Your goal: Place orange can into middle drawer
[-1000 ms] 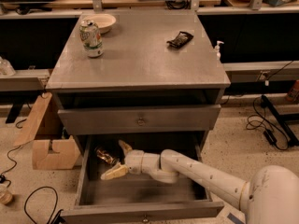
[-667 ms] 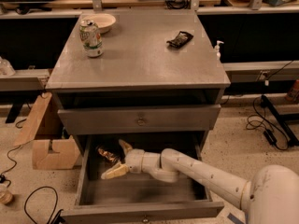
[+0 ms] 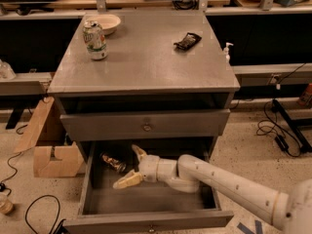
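Centre frame: grey bench [image 3: 146, 62], upper drawer front [image 3: 146, 126] shut. Bottom centre: middle drawer [image 3: 151, 199], pulled out. In from lower right: arm [image 3: 229, 184]. Inside the drawer, left of centre: gripper [image 3: 130, 167], fingers [image 3: 127, 180] spread wide, holding nothing. Back left on the drawer floor: orange can [image 3: 113, 163], on its side, just beside the fingertips, apparently apart. Looks placed already. Withdraw toward lower right with fingers wide. Avoid any leftward sweep, to prevent a nudge and roll. Clear the upper drawer front before lifting.
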`<state>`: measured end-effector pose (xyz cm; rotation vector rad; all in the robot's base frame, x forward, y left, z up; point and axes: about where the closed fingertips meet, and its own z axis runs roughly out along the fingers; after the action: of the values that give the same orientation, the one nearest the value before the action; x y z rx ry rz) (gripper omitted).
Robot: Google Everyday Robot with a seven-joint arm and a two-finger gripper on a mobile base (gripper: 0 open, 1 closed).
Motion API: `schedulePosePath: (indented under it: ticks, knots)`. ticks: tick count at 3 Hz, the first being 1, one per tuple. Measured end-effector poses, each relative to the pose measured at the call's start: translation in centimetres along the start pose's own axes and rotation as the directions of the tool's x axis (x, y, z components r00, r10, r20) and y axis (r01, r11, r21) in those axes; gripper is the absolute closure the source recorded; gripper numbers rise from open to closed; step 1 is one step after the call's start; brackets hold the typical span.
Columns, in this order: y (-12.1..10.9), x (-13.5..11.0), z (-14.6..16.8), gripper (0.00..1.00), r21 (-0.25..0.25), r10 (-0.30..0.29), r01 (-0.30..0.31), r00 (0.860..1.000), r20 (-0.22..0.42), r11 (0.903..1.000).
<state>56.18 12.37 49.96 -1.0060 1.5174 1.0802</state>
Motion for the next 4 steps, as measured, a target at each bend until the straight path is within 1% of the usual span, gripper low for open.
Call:
schedulePosePath:
  ticks: [1, 2, 3, 4]
  knots:
    - [3.2, -0.5, -5.0, 0.00, 0.013, 0.005, -0.004, 0.996, -0.091, 0.9999]
    - [5.3, -2.1, -8.9, 0.00, -0.008, 0.029, -0.031, 0.978, -0.207, 0.9995]
    - [4.5, -5.8, -11.7, 0.00, 0.065, 0.016, 0.000, 0.969, -0.245, 0.9979]
    - [4.5, -5.8, -11.7, 0.00, 0.063, 0.015, 0.001, 0.969, -0.246, 0.9980]
